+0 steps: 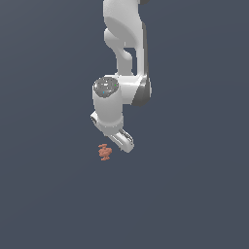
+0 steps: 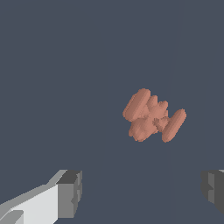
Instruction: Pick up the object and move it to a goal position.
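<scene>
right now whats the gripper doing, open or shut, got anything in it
gripper: open, holding nothing; the orange-red object lies apart from the fingers, not between them.

No writing, labels, brand marks, numbers or signs can be read anywhere here, in either view.
</scene>
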`<state>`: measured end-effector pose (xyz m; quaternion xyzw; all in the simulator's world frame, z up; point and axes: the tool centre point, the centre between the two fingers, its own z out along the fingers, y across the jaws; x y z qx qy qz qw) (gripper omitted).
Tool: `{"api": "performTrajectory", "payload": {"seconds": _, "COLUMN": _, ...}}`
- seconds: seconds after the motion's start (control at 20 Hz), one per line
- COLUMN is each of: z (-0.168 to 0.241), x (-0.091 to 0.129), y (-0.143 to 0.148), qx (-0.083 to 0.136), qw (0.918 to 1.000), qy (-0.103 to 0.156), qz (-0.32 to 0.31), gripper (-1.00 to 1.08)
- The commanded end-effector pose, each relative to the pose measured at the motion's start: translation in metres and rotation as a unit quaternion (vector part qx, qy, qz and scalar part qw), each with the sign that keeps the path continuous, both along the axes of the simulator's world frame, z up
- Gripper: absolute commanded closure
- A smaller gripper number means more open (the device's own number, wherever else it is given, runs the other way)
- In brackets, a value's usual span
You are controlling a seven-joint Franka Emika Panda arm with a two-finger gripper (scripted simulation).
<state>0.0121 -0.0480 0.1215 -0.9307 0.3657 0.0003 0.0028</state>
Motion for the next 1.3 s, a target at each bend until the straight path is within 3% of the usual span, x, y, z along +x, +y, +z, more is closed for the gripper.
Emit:
{"api": "performTrajectory", "payload": {"seconds": 0.0, "z": -0.005, "x": 0.002, "y": -0.007, "qx": 0.0, "qw": 0.9991, "qy": 0.001, "qz": -0.043, "gripper": -0.92}}
{"api": "performTrajectory", "payload": {"seconds": 0.65, "z": -0.026, "x": 0.007, "y": -0.038, "qx": -0.001, "qw": 0.9753, "qy": 0.002, "qz": -0.221, "gripper": -0.92}}
{"api": "performTrajectory", "payload": {"seconds": 0.95, "z": -0.03, "x": 0.008, "y": -0.044, "qx": -0.002, "qw": 0.9668, "qy": 0.001, "qz": -0.256, "gripper": -0.92}}
{"api": "performTrajectory", "payload": {"seconds": 1.25, "z": -0.031, "x": 0.008, "y": -0.045, "qx": -0.002, "qw": 0.9657, "qy": 0.002, "qz": -0.26, "gripper": -0.92}}
